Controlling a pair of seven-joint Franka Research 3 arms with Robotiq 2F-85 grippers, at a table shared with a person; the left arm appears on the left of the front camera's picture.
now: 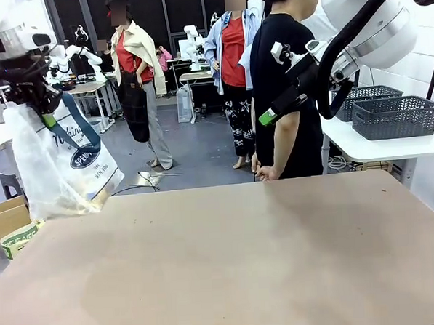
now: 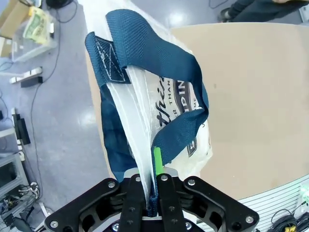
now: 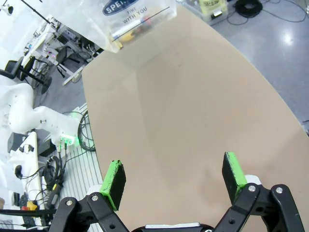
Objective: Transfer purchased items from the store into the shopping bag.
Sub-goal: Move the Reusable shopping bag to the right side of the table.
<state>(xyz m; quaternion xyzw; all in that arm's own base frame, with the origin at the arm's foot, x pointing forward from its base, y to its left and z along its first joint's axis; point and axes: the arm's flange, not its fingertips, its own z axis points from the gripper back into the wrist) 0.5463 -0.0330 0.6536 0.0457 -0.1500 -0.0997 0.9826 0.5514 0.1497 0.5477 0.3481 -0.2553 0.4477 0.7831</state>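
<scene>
Your left claw (image 2: 153,191) is clamped shut on the shopping bag (image 1: 60,163), pinching a navy strap handle (image 2: 159,72) together with a fold of the translucent plastic between its green pads. The bag hangs from that grip at the left end of the counter (image 1: 229,264), its bottom at about the level of the counter's edge; from the front you cannot tell whether it rests on the edge or hangs just clear of it. The oval logo and script lettering face the camera.

Your right claw (image 3: 175,176) is spread wide with nothing between its pads, held high over the right side of the counter and looking down on bare brown surface. In its view the lower corner of the bag shows at the far end, with something small and yellowish visible through the plastic; the bag's lower part in the front view looks filled and yellowish too. What those items are is too unclear to say.

No loose goods lie on the counter top. Two dark grey mesh baskets (image 1: 396,117) sit on a white side table behind the right arm, and their contents cannot be seen from here.

Judging from that, you appear to be late in the job: items seem to be in the bag already. What may remain is checking the baskets and setting the bag down.
</scene>
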